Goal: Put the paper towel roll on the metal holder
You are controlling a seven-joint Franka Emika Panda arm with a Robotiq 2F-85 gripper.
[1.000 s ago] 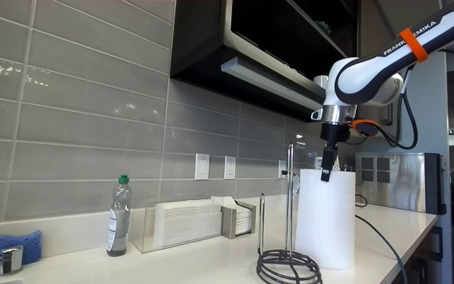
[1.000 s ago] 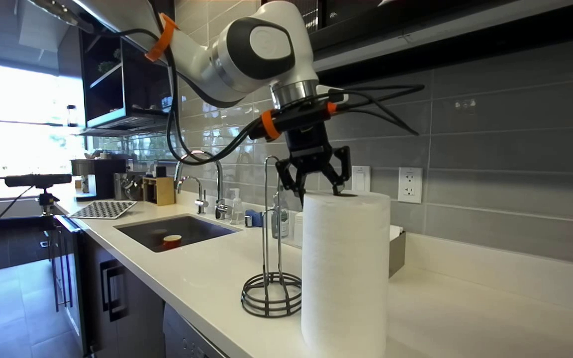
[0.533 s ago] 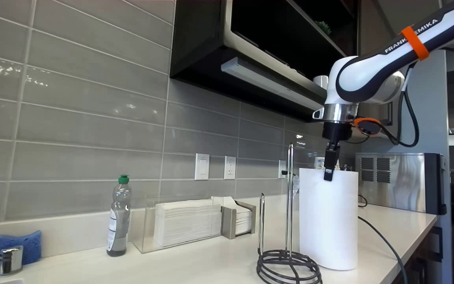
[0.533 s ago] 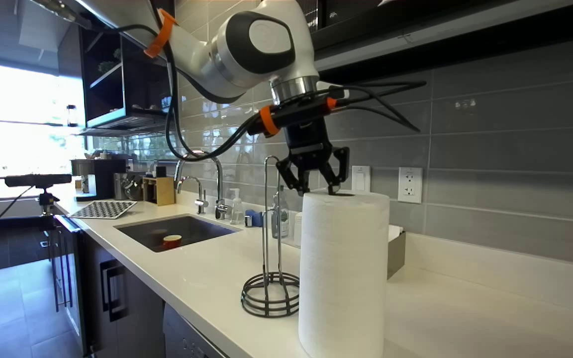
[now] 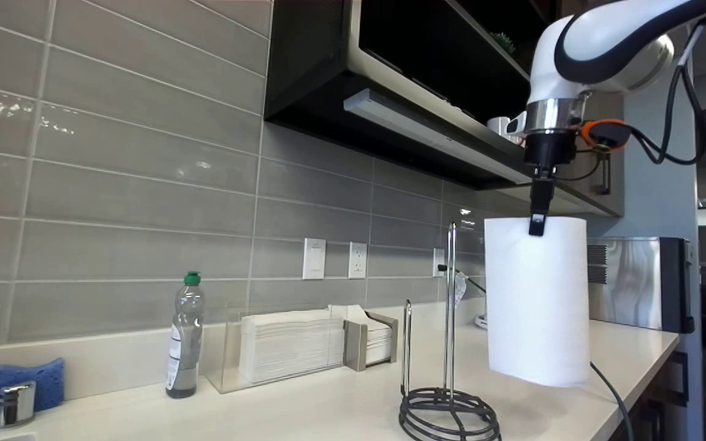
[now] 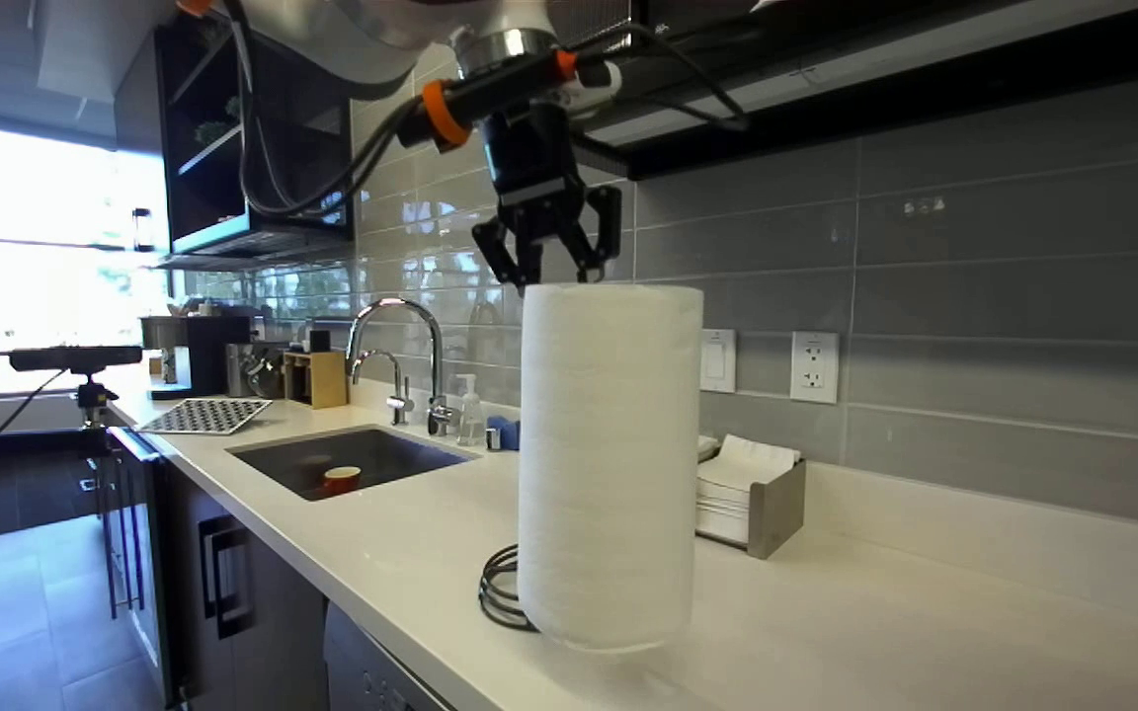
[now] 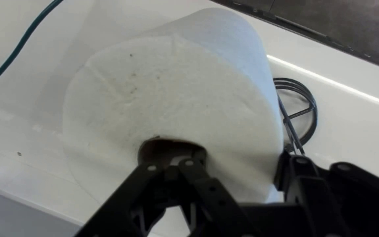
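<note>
Wrist view: one paper towel roll (image 7: 176, 95), its top end clamped in my gripper (image 7: 230, 164). I held it aloft beside the metal holder (image 7: 299, 113).

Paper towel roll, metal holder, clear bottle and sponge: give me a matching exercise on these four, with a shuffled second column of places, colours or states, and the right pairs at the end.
Things
1. paper towel roll
2. metal holder
3. clear bottle
4. sponge

Places, colours, states
A. topped by a green cap
B. blue, partly hidden behind a chrome fixture in an exterior view
C. held by the gripper, off the counter
D. stands bare, with no roll over it

Right pairs: 1-C; 2-D; 3-A; 4-B
</note>
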